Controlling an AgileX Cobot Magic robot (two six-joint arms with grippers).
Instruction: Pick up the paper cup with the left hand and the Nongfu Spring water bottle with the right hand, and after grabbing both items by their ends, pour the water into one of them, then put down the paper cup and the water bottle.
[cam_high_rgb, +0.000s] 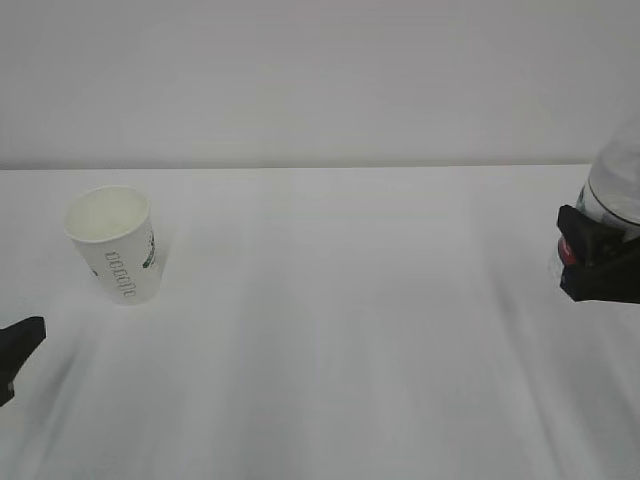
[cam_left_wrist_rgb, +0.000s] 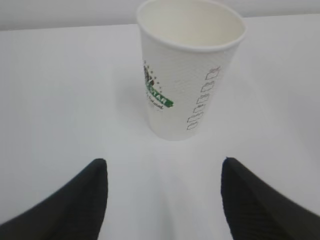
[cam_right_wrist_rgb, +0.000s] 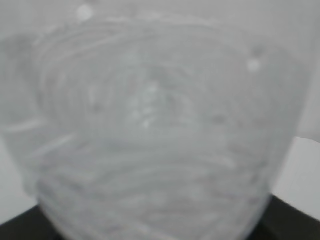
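Note:
The white paper cup (cam_high_rgb: 115, 245) with green lettering stands upright on the table at the left, its inside showing no liquid (cam_left_wrist_rgb: 187, 75). My left gripper (cam_left_wrist_rgb: 164, 162) is open a short way in front of the cup, with nothing between its fingers. In the exterior view only one black fingertip (cam_high_rgb: 20, 345) shows, at the left edge. At the right edge my right gripper (cam_high_rgb: 595, 255) is shut on the Nongfu Spring water bottle (cam_high_rgb: 618, 180), at its red label (cam_high_rgb: 568, 250). The clear ribbed bottle (cam_right_wrist_rgb: 150, 125) fills the right wrist view, with black fingers (cam_right_wrist_rgb: 295, 222) at the lower corners. No water stream shows.
The white table (cam_high_rgb: 340, 330) runs back to a plain pale wall (cam_high_rgb: 320, 80). Nothing else stands between the cup and the bottle.

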